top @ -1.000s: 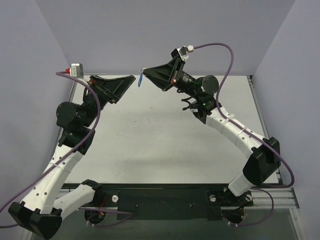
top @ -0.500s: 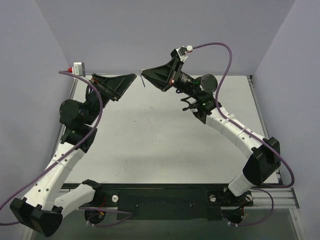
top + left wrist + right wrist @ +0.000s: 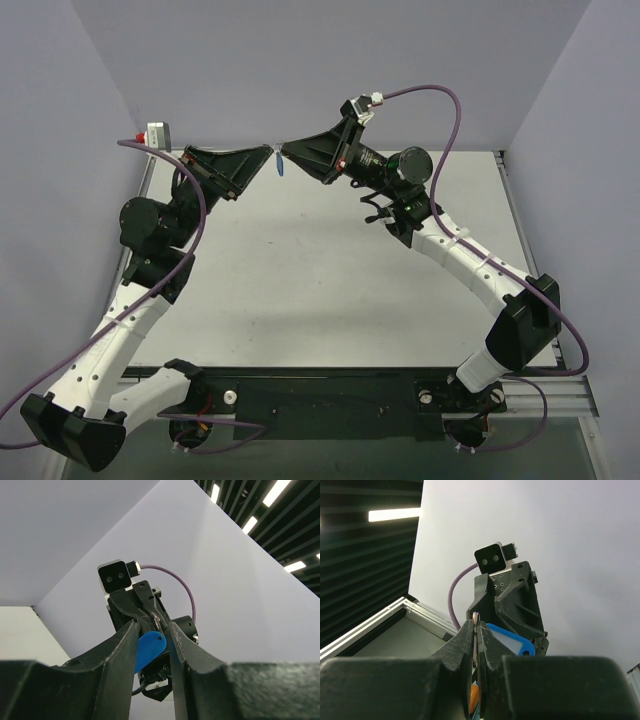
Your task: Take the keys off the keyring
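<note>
Both arms reach up and meet tip to tip, raised well above the worktop [image 3: 320, 270], toward its far edge. The right hand [image 3: 286, 149] is pressed together on a thin sliver of metal at the top of the keyring [image 3: 156, 622] (seen edge-on, too slight to tell which part it is). The blue tag [image 3: 150, 651] hangs just below its fingertips. The left hand [image 3: 270, 154] is slightly spread. From its wrist view the tag sits in the gap between its fingers [image 3: 125, 647], close to both, though I cannot tell whether they touch it.
</note>
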{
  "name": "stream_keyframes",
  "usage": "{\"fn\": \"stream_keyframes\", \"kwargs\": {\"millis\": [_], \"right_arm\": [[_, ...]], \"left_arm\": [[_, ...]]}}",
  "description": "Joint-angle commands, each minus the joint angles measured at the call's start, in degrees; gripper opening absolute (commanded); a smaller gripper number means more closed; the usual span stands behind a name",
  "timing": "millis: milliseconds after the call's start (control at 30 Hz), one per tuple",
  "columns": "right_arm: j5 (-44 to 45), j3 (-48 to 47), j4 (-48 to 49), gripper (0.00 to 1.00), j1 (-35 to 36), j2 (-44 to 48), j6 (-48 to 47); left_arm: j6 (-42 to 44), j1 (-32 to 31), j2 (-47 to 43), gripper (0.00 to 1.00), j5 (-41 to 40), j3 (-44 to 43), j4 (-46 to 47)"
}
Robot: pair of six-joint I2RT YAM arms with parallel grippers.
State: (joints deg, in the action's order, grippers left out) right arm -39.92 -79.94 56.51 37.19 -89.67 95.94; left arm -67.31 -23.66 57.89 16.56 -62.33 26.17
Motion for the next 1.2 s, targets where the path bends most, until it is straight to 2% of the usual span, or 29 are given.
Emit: {"fn": "stream_keyframes", "kwargs": {"millis": [0, 100, 400, 600, 700, 800, 867, 1167], "right_arm": [[-1.4, -2.9, 3.6, 0.0, 0.3, 1.8, -1.3], [-1.5, -2.9, 3.3, 0.0, 0.6, 1.9, -1.5], [-1.6, -3.0, 1.5, 0.0, 1.5, 2.5, -3.3], [-1.2, -2.6, 0.8, 0.0, 1.5, 2.8, -4.1], [-1.1, -2.5, 0.3, 0.0, 1.5, 3.2, -4.4], [-0.9, -2.2, -0.2, 0.0, 1.4, 3.4, -4.9], [-0.9, -2.1, -0.3, 0.0, 1.2, 3.5, -5.0], [-0.5, -2.8, -0.2, 0.0, 0.8, 3.4, -4.8]], "left_arm": [[0.3, -0.3, -0.1, 0.39, 1.0, -3.3, 2.0], [0.4, -0.3, -0.2, 0.34, 1.1, -3.4, 1.6], [0.4, -0.6, -0.4, 0.31, 1.4, -3.6, -0.1], [0.6, -0.8, -0.8, 0.25, 1.4, -3.5, -0.9], [0.6, -0.8, -1.2, 0.26, 0.8, -3.4, -2.0], [0.6, -0.8, -1.9, 0.35, -0.1, -3.3, -3.0], [0.6, -0.8, -2.3, 0.37, -0.6, -3.4, -3.2], [0.3, -0.8, -2.2, 0.33, -0.5, -3.0, -3.3]]}}
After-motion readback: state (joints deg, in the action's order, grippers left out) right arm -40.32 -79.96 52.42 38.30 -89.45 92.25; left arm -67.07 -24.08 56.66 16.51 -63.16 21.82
